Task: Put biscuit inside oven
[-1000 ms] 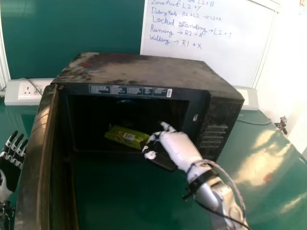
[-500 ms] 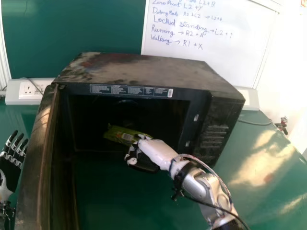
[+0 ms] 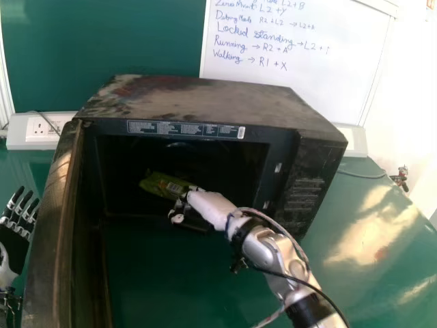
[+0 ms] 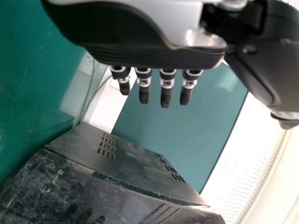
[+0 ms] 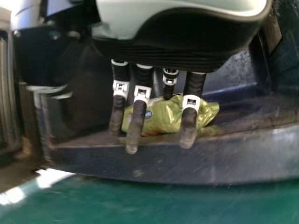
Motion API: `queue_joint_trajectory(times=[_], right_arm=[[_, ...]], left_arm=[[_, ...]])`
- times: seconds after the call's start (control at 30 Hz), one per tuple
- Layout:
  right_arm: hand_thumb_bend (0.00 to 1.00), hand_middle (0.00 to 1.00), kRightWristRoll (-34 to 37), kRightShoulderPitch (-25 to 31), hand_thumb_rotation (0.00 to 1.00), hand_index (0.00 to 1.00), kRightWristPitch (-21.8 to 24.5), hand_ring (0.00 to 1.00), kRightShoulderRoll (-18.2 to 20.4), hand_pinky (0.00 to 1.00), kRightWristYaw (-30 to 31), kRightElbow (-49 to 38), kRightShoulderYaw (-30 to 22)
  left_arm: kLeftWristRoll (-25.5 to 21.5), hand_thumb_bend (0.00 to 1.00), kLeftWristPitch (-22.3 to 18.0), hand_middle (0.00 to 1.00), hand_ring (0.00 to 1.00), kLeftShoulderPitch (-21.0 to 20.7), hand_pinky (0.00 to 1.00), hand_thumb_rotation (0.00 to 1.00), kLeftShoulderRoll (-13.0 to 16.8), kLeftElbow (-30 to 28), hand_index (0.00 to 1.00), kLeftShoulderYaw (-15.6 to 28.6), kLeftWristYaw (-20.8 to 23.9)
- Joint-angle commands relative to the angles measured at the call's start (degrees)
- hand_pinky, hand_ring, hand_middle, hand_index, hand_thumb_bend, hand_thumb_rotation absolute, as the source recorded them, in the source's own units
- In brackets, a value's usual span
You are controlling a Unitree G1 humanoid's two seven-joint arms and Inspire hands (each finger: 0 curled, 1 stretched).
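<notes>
The black oven stands on the table with its door swung out at the left. Inside its cavity lies the green biscuit packet. At the packet's right end is my right hand, reaching in through the opening. In the right wrist view the fingers of my right hand are straight, in front of the packet, which rests on the oven floor. My left hand is idle beyond the door, at the left edge, fingers straight; the left wrist view has my left hand too, above the oven.
The open door stands between my left hand and the cavity. A socket box is behind the oven at the left. A whiteboard rises behind. The green table extends to the right.
My right hand has moved left, farther into the opening, and the packet has shifted slightly left and deeper within the cavity. My left hand has kept still.
</notes>
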Motion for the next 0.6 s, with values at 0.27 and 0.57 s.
queue_joint_trajectory(times=[0.27, 0.57], right_arm=[[0.80, 0.93, -4.23, -4.87, 0.38, 0.90, 3.40, 0.88, 0.99, 0.76, -3.13, 8.08, 2.57], [0.80, 1.00, -2.05, -2.22, 0.38, 0.92, 2.75, 0.93, -0.70, 0.74, -4.23, 4.97, 1.16]], left_arm=[[-0.33, 0.04, 0.49, 0.74, 0.67, 2.18, 0.00, 0.06, -2.39, 2.02, 0.90, -0.66, -0.07], [-0.61, 0.04, 0.49, 0.74, 0.66, 2.10, 0.00, 0.08, -2.29, 2.26, 0.91, -0.57, -0.74]])
